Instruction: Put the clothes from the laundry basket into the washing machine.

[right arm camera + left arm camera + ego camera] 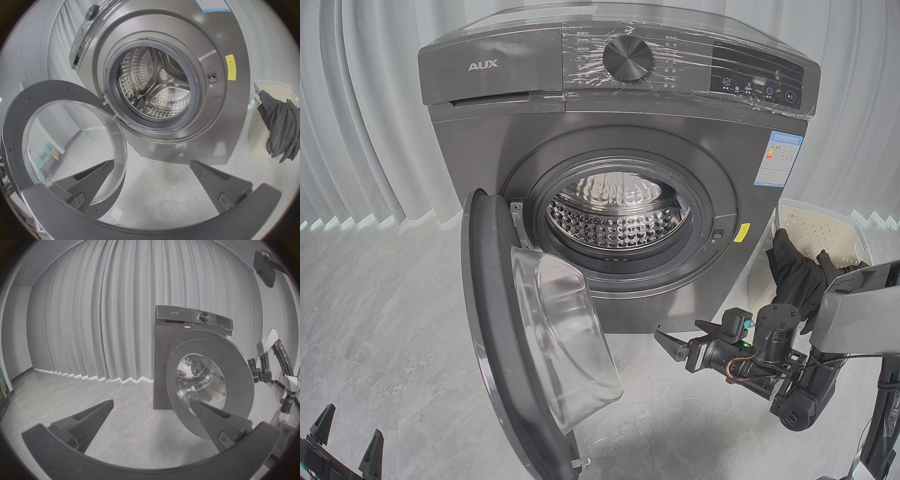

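Right gripper (681,337): fingers apart, nothing held, low in front of the washer (487,144) and right of its opening. Left gripper (349,434): fingers likewise apart and empty, low and well off to the left, beyond the door (487,300). The clothes (797,275), dark cloth, hang over the near edge of the basket (831,219), which stands just beside the washer's right side. The drum (619,212) looks empty, so I judge the step in hand to be the first fetch. To do it well, I would bring the right gripper round to the draped fold and close on bunched cloth at the rim, not on a single loose corner. I would lift until the hem clears the basket wall before swinging across. My own arm covers part of the basket, so I cannot tell how much more lies inside. Edges noted: the washer's front right corner stands between the basket and the opening, and the rubber lip round the drum mouth could snag trailing cloth. Room noted: the door stands wide open on its left hinge, its glass bowl jutting over the floor. The approach from the right and front is open, with bare floor beneath, and the left side is crowded.
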`<state>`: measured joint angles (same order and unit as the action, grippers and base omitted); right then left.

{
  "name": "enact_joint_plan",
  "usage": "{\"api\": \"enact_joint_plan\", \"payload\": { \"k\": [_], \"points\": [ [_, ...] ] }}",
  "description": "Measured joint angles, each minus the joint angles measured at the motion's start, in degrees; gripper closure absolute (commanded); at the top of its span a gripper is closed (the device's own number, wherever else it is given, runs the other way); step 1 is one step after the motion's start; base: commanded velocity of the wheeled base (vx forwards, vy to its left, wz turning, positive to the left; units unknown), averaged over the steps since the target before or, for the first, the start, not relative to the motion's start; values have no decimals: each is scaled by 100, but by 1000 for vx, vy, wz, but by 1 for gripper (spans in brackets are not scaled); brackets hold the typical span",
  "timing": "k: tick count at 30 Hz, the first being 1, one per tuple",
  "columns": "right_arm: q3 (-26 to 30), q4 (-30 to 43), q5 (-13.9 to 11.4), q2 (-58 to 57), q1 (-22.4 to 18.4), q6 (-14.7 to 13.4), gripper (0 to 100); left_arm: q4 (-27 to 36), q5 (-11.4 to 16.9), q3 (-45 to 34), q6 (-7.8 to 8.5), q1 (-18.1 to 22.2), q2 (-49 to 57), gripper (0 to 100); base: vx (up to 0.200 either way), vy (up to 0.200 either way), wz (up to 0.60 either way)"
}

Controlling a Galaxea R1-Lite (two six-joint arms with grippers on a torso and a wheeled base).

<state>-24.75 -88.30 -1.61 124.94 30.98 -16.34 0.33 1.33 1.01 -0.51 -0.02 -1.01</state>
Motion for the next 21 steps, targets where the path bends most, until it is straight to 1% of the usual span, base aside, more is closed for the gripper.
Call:
{"api": "enact_joint_plan", "payload": {
  "k": [4, 10, 16, 21],
  "points": [
    [-135, 17, -5, 15, 118, 0, 0, 2, 6, 0, 0, -5, -2, 0, -200, 0, 0],
    [-339, 99, -117, 78, 380, 35, 0, 2, 9, 0, 0, -5, 0, 0, 0, 0, 0],
    [-797, 132, -143, 334, 542, 90, 0, 0, 9, 0, 2, -5, 0, 0, 0, 0, 0],
    [-1092, 367, -148, 513, 702, 106, 0, 0, 9, 0, 2, -2, 0, 0, 0, 0, 0]
  ]
}}
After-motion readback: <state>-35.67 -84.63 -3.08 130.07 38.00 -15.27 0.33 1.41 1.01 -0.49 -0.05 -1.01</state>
